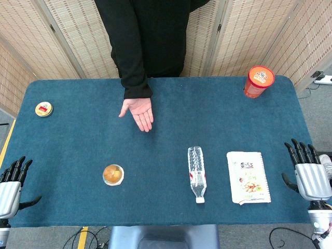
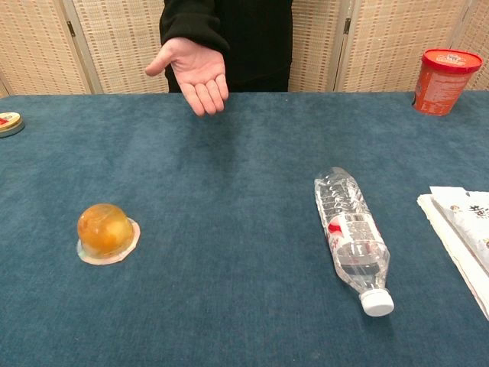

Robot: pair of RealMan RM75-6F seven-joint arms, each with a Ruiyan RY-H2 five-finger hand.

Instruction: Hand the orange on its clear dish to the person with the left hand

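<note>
Bench (image 1: 78,155): rounded rectangular top under dark blue cloth, carrying everything listed below.

Person (image 1: 150,36): stands at the far edge in black clothing, head out of frame. One arm reaches over the cloth, the person's hand (image 1: 139,112) held palm up with fingers extended; the chest view shows it raised above the far part of the surface.

Left hand (image 1: 11,187): at the near left corner, beside the edge, fingers apart and pointing away from the robot, nothing in it. Seen in the head view only.

Right hand (image 1: 307,175): at the near right corner, beside the edge, fingers likewise spread and extended, holding nothing. Head view only.

Snack packet (image 1: 248,177): flat white pouch with printed label, lying near the right side, a short gap from the right hand.

Water bottle (image 1: 197,173): clear plastic, white cap, lying on its side just left of the packet with the cap toward the robot.

Red tub (image 1: 258,81): upright, red lid, at the far right corner.

Orange (image 2: 103,228): near left-centre, resting on its clear dish (image 2: 131,235); it appears to sit under a transparent dome, though the view is too coarse to be sure. Well apart from both robot hands and from the person's palm.

Small round tin (image 1: 43,108): yellow-and-red lid, far left side.
</note>
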